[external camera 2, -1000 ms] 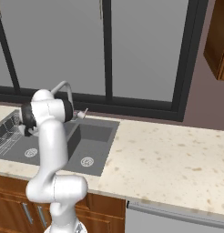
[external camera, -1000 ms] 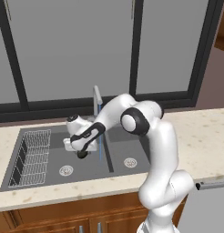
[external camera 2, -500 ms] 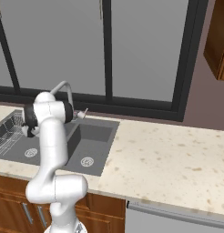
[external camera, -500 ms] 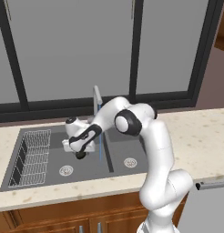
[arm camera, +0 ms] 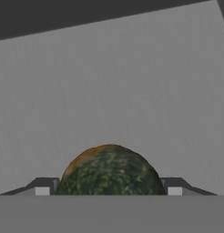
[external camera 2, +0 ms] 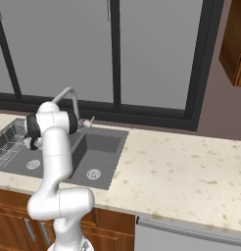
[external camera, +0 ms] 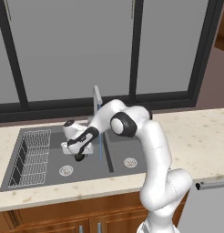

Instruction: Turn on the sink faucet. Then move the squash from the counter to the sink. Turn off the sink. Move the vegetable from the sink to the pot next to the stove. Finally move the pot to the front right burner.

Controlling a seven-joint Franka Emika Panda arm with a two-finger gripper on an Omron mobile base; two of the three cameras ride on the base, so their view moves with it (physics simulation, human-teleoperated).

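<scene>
The pincer [external camera: 79, 157] hangs low inside the sink [external camera: 50, 175], its two dark fingers spread wide to either side of the squash [arm camera: 109, 171], which sits between them; from the hand view I cannot tell whether the fingers press on it. The squash is a round, mottled dark green ball with an orange tinge near its top. Beneath it lies the flat dark grey floor of the left basin. The sink is rectangular with two basins and two round silver drains, one under the pincer and one beyond the divider. A wire rack [external camera: 34, 154] lines the basin's left side. Just behind the pincer rises one slim grey sink faucet [external camera: 97, 98] with a thin stream of water [external camera: 100, 145] falling. Around the sink runs the beige speckled counter [external camera 2: 181, 176], over brown wooden cabinets [external camera 2: 14, 215], below dark-framed windows [external camera: 132, 50].
</scene>
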